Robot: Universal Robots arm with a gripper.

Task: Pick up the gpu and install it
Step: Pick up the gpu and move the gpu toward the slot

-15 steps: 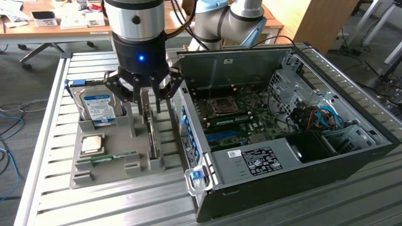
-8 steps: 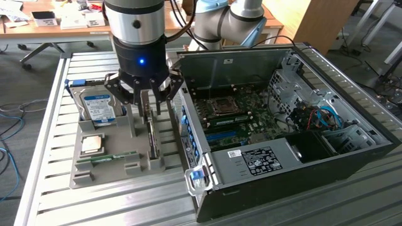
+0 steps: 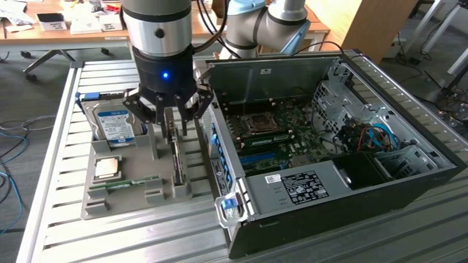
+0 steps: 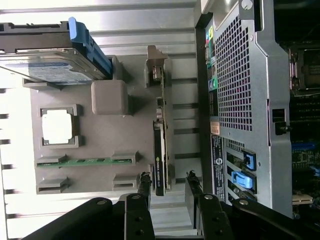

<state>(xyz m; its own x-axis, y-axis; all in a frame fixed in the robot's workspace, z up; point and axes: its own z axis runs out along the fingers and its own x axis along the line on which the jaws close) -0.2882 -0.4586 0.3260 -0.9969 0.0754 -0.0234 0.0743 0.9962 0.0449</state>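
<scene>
1. The hard drive (image 3: 115,125) stands at the tray's (image 3: 139,164) back corner, on the exterior view's left; its label is mostly unreadable.
2. The gpu (image 4: 160,150) stands on edge along the tray's edge nearest the computer case (image 3: 329,181).
3. The wrist view shows the gripper (image 4: 168,182) spread astride it.

Little can be read letter for letter. The hard drive (image 3: 115,125) carries a blue-and-white label whose rows of print are too fine to make out. The power supply (image 3: 329,172) inside the computer case (image 3: 365,213) bears a black-and-white label with a grid of figures, equally illegible. In the wrist view, the gpu (image 4: 160,165) shows a small green mark on its dark edge, possibly a brand logo. The back of the case has a dark sticker (image 4: 216,160) with tiny pale lines.
</scene>
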